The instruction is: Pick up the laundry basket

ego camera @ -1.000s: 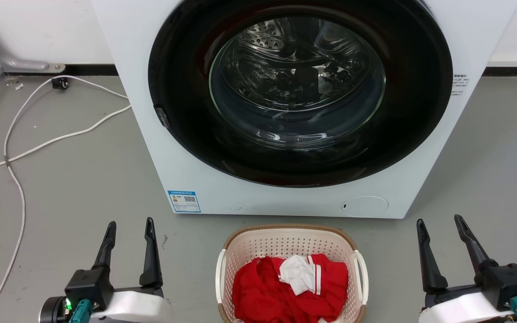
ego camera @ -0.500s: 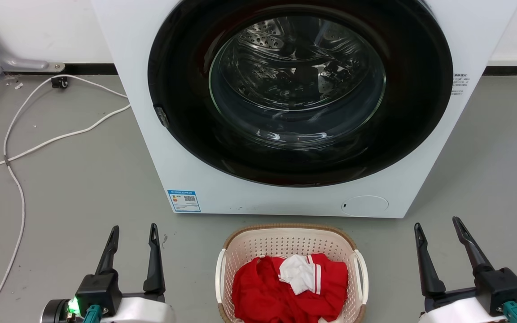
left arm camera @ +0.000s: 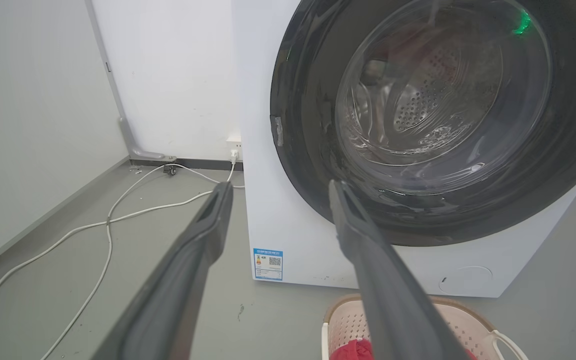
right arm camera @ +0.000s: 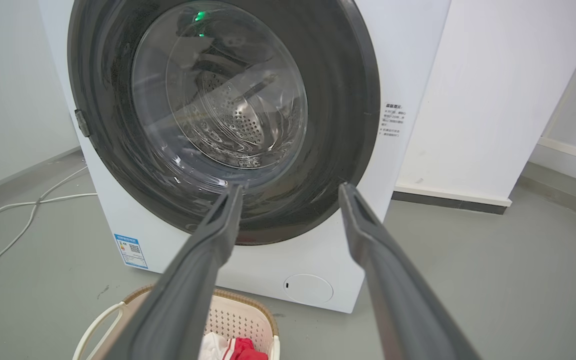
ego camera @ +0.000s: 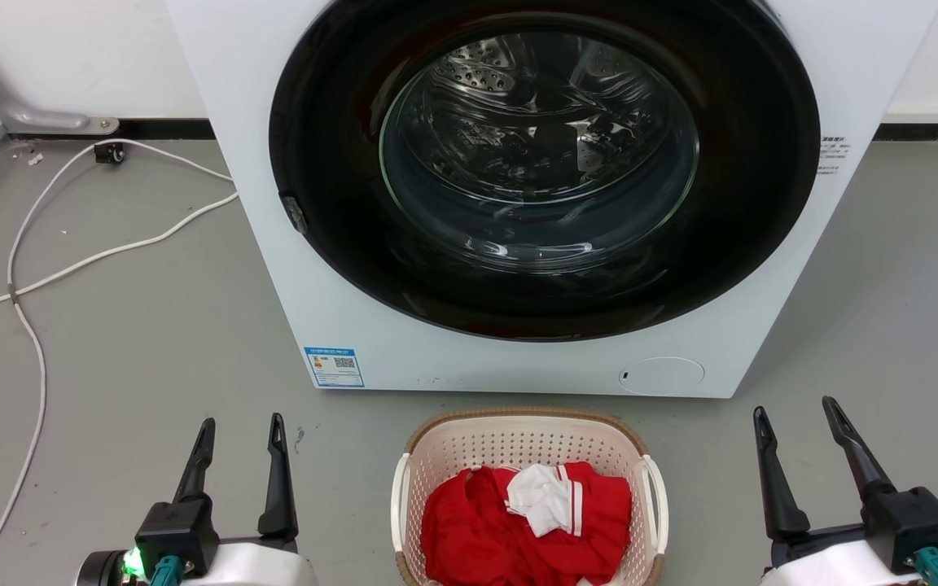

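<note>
I see left gripper (ego camera: 243,421) and right gripper (ego camera: 795,407) both spread wide, nothing held, fingers pointing at the washer (ego camera: 273,268). Laundry basket (ego camera: 518,446) sits on the floor (ego camera: 127,342) between them, clear of both, just in front of the washer, with red and white clothes (ego camera: 518,521) inside. Floor is smooth grey. White cable (ego camera: 29,268) trails across it on my left toward the white wall (ego camera: 70,49).

Your head camera looks steeply down at the floor (ego camera: 127,342) before the washer (ego camera: 518,366). Your wrist cameras sit low, facing it closely from either side, both catching the laundry basket (ego camera: 518,443).
</note>
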`<state>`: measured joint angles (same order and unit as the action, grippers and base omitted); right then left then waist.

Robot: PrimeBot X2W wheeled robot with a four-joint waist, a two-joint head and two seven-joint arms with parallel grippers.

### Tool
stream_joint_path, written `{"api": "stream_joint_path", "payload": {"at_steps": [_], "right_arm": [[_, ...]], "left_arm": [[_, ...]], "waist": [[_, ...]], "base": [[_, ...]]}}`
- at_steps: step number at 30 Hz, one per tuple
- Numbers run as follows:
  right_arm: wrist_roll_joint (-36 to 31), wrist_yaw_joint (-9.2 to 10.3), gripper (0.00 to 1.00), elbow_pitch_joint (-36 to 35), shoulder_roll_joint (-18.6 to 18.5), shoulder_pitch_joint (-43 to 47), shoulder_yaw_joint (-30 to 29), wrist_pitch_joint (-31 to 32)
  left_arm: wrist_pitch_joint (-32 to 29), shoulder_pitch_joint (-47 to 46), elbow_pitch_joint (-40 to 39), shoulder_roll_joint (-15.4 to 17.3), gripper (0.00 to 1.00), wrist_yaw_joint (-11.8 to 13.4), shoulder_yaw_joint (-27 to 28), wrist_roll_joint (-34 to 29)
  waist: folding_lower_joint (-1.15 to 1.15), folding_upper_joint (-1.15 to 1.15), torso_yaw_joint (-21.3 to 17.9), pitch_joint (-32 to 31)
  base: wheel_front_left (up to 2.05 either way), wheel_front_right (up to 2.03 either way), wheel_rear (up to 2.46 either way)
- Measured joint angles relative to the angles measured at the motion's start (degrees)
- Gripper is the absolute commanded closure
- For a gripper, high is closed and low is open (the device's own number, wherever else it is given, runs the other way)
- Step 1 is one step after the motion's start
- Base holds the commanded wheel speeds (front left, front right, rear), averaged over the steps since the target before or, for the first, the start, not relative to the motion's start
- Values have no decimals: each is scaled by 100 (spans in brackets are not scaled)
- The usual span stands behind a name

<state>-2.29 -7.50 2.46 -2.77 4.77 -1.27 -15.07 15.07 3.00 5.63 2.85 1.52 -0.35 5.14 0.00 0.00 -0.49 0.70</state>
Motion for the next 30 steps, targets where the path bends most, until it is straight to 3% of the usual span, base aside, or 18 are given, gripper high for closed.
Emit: {"api": "stream_joint_path", "payload": {"at_steps": [17,30], "right_arm": [[15,0,0,163,-1,-77,-53,-1],[-298,-1,0,1550,-5,-1178,108,-1]], "left_arm": [[0,-270,404,1,0,-36,-91,-55],[2,-1633,2206,47,0,-466,-207,-244]], "waist": [[0,0,-20,98],[0,0,-114,722]], "base": [[0,0,0],[0,0,0]]}}
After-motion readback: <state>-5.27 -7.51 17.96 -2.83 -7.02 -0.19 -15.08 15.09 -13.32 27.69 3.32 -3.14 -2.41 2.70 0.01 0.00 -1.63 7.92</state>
